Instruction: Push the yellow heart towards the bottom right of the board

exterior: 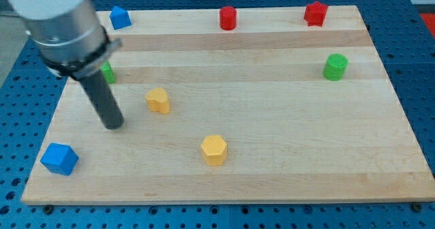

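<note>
I carry no pincer at all, only a straight dark rod, so there is nothing to stand apart or close together; my tip (113, 125) rests on the bench (285, 154) near the view's left side. Just to the view's right of it, and slightly higher, sits the yellow heart (158, 100), near but not touching. Lower and further right lies the yellow hexagon (214, 149), which I judge stands almost on the line from the heart to the bottom right corner.

To push well, I should bring my tip round to the heart's upper left side, then press through its middle toward the lower right, keeping contact central so that it does not spin off. I judge the hexagon the chief hazard: I should steer the heart just past it.

A green block (107, 73) sits half hidden behind my rod, and a blue cube (60, 159) lies below my tip; both are off the path.
</note>
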Available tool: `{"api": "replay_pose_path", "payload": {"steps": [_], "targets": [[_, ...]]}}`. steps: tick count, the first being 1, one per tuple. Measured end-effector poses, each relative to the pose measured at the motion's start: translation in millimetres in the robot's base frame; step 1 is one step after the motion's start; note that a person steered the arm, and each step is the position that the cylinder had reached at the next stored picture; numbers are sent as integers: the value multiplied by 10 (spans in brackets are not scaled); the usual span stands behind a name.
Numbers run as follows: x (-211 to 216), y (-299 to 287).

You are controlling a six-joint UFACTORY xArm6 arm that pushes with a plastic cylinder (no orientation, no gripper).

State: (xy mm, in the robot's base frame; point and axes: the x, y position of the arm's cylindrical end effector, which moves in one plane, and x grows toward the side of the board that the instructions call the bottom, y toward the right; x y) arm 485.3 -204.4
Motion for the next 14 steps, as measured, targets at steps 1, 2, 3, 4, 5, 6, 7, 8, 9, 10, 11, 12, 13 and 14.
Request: {"api": "replay_pose_path", "payload": {"steps": [1, 2, 3, 4, 5, 6, 7, 8, 9, 10, 11, 12, 13, 14], "targets": [[-302, 45], [-423, 470], [-441, 1008], [-407, 1431], [-407, 1147], [-341, 797], [-194, 852], [-127, 1217], [-122, 1678], [-42, 2159], [58, 2558], [71, 2438], [20, 2155], [173, 2066]]}}
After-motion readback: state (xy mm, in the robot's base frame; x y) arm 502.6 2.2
